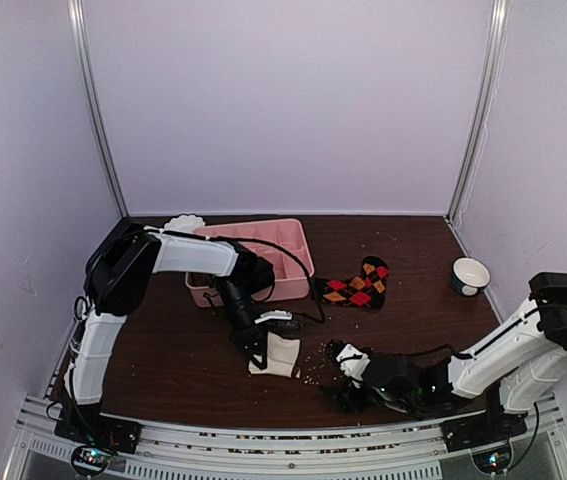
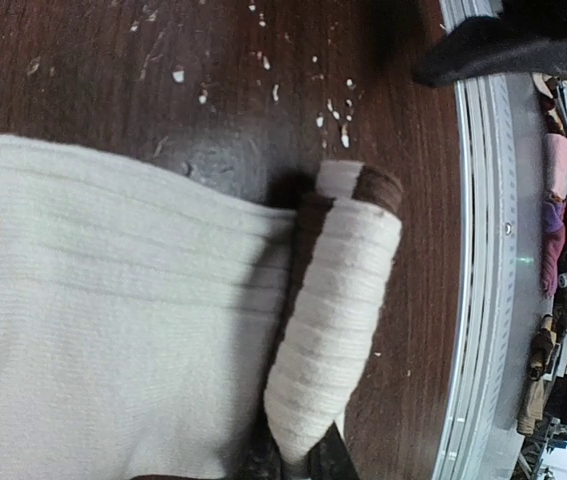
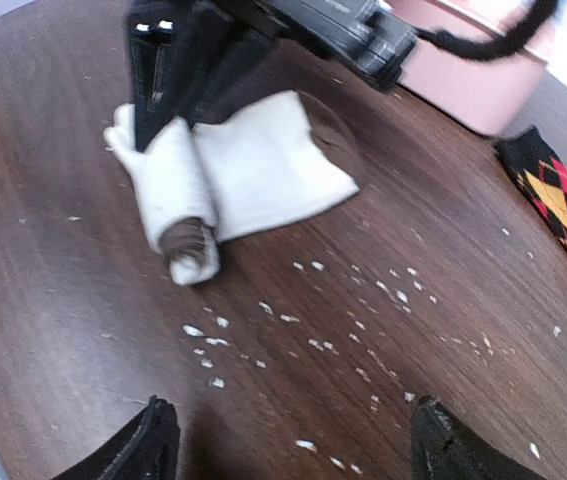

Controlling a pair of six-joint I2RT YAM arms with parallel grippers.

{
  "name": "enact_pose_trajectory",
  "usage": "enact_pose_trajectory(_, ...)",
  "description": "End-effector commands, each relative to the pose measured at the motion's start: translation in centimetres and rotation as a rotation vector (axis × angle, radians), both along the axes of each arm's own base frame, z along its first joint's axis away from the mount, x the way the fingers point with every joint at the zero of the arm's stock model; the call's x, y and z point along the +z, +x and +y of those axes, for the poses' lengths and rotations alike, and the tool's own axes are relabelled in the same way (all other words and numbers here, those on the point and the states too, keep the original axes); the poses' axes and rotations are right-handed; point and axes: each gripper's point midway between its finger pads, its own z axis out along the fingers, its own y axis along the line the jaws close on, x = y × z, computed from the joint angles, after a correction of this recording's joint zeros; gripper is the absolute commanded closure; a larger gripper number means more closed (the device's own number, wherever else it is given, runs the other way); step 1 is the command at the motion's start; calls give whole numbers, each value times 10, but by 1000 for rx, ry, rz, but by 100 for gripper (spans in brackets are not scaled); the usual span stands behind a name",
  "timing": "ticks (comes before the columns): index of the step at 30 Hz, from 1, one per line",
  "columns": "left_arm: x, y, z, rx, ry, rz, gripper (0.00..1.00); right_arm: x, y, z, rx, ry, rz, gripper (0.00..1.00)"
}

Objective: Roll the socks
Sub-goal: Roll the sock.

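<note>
A cream-white sock [image 1: 283, 356] with brown patches lies on the table in front of the left arm. Its near end is rolled into a tight tube [image 2: 335, 320], while the rest [image 2: 113, 320] lies flat. My left gripper [image 2: 308, 464] is shut on one end of that roll, and from the right wrist it shows as dark fingers [image 3: 158, 85] over the roll [image 3: 175, 195]. My right gripper [image 3: 298, 452] stands open and empty a short way right of the sock, low over the table [image 1: 343, 380]. A black argyle sock [image 1: 358, 285] lies flat further back [image 3: 563, 205].
A pink compartment tray [image 1: 298, 245] stands at the back behind the left arm. A small white bowl [image 1: 470, 274] sits at the far right. White crumbs [image 3: 293, 320] are scattered on the dark wood between the grippers. The table's metal front rail [image 2: 488, 300] runs close by the roll.
</note>
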Motion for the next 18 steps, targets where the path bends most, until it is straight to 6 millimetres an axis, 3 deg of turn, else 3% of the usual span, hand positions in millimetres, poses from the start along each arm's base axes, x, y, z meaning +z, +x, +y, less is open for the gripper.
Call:
enact_pose_trajectory(1,-35,-2,24,20,143,55,100,14,-20,36,233,-46,-102,28)
enact_pose_trajectory(8,-47,1,32,8,202,20,100,3,-18,87,394,-177,-130,62)
enact_pose_trajectory(11,-50,2,34,5,214,11,100,2,-5,98,399,-194,-142,66)
enact_pose_trajectory(18,-52,1,36,-1,218,12,100,-1,10,117,424,-220,-151,64)
